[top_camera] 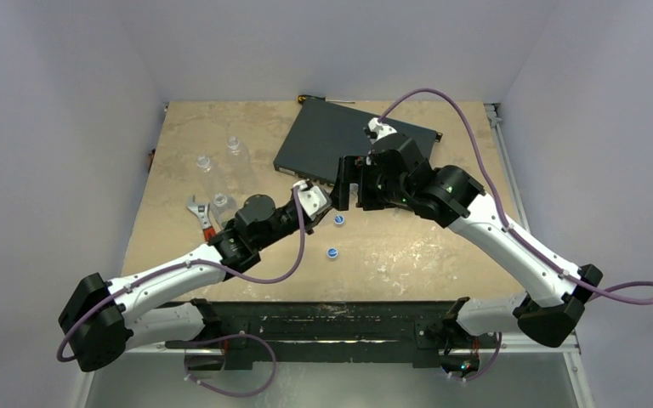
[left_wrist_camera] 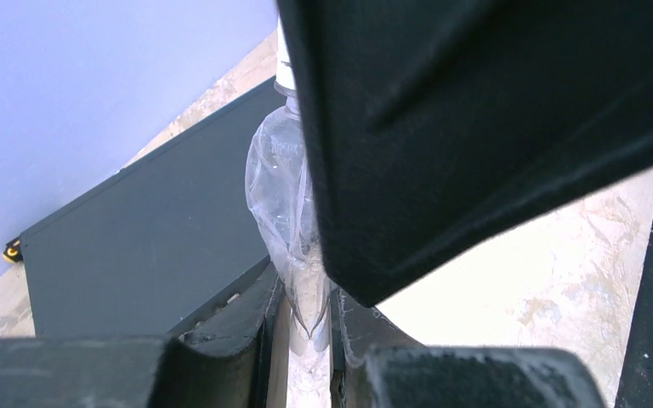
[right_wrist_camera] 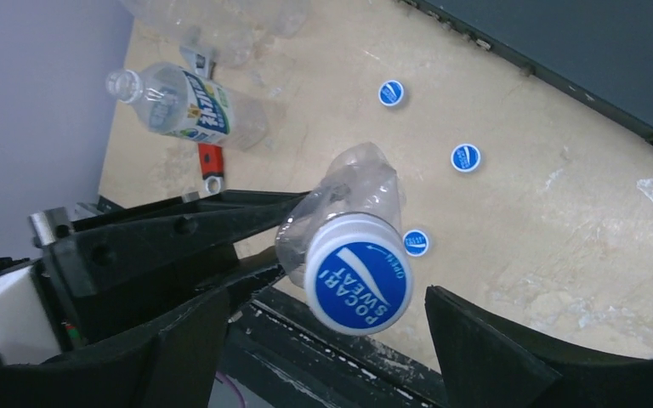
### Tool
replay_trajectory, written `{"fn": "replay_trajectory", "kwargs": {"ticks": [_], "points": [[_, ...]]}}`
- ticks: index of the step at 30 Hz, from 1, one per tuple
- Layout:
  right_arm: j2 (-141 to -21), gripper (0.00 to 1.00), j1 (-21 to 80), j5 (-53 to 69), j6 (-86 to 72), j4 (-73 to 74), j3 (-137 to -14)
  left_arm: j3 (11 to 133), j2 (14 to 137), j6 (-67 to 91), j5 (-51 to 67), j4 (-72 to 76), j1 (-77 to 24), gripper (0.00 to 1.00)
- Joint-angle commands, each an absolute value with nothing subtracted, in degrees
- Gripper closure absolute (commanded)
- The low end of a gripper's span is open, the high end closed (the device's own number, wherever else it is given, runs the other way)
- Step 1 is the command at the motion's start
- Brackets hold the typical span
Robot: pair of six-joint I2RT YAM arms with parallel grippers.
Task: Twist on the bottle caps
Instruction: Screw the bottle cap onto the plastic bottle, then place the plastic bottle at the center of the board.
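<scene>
My left gripper (top_camera: 321, 200) (left_wrist_camera: 306, 314) is shut on the crumpled lower end of a clear bottle (left_wrist_camera: 285, 187) and holds it tilted above the table. In the right wrist view that bottle (right_wrist_camera: 353, 191) has a blue and white cap (right_wrist_camera: 359, 276) sitting on its neck. My right gripper (top_camera: 350, 183) (right_wrist_camera: 327, 297) is open, with its fingers (right_wrist_camera: 493, 357) on either side of that cap and apart from it. Three loose caps (right_wrist_camera: 465, 157) lie on the table. A labelled bottle (right_wrist_camera: 187, 106) stands upright at the far left, and more clear bottles (top_camera: 221, 161) stand at the back left.
A flat black box (top_camera: 349, 140) lies at the back centre, just behind both grippers. A red-handled wrench (top_camera: 200, 217) lies beside the left arm. A screwdriver (top_camera: 323, 99) lies at the table's back edge. Two loose caps (top_camera: 332, 252) show below the grippers.
</scene>
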State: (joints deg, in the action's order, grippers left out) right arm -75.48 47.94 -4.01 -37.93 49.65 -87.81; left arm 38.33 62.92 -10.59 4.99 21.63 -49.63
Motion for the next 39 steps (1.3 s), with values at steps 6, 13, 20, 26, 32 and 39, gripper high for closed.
{"fn": "replay_trajectory", "kwargs": {"ticks": [6, 13, 20, 26, 32, 39], "points": [[-74.0, 0.14, 48.2, -10.5, -43.2, 46.5, -83.8, 38.6, 65.6, -5.8, 9.0, 30.8, -49.6, 1.0], [-73.7, 0.22, 48.2, -13.9, -45.0, 43.5, -84.0, 39.5, 67.4, -5.4, 8.9, 31.7, -49.6, 1.0], [-74.8, 0.55, 48.2, -15.7, -45.1, 45.9, -83.6, 40.3, 69.0, -4.5, 8.4, 34.1, -49.6, 1.0], [-74.9, 1.0, 45.4, -18.6, -43.4, 51.2, -86.2, 41.7, 69.8, -2.0, 9.8, 33.5, -49.6, 0.66], [-70.9, 1.0, 33.3, -18.9, -38.3, 53.0, -84.6, 43.8, 66.9, 0.4, 8.0, 28.4, -49.6, 0.16], [-71.2, 1.0, 17.9, -23.3, -33.9, 51.2, -82.4, 48.6, 63.3, 1.2, 2.7, 14.3, -49.6, 0.06]]}}
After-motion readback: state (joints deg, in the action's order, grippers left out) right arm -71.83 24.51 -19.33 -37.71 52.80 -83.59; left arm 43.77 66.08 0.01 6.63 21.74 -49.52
